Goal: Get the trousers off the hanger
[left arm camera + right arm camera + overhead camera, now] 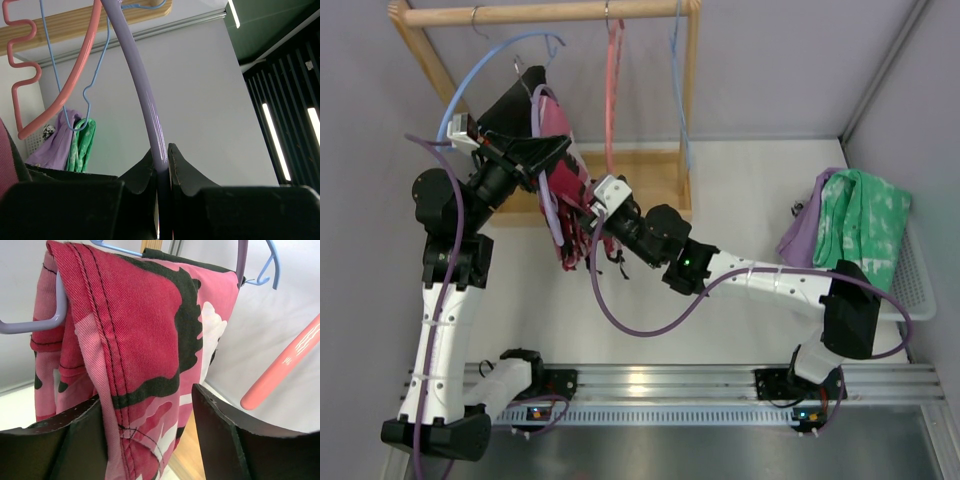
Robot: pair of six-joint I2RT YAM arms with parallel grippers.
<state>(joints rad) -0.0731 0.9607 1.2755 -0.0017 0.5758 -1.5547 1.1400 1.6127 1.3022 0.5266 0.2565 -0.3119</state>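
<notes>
Left jaws clench the hanger point(145, 100), right jaws stand released astride the trousers point(150, 315)

Bright, even overhead light, shadows faint. Highlight ran down the hanger point(150, 115); ceiling strips point(274, 140) blew out right of it. Close foreground soft.

Walls point(770, 70): plain pale lilac-grey throughout. Table point(740, 190): white top, meeting them at the rear. Wooden rack point(545, 12): round top rail on light timber posts, standing at the table's far left. Aluminium rail point(720, 385): along the near edge. White mesh basket point(920, 290): at far right. Overhead: lit strip lights point(274, 140) between dark slats point(295, 65)
</notes>
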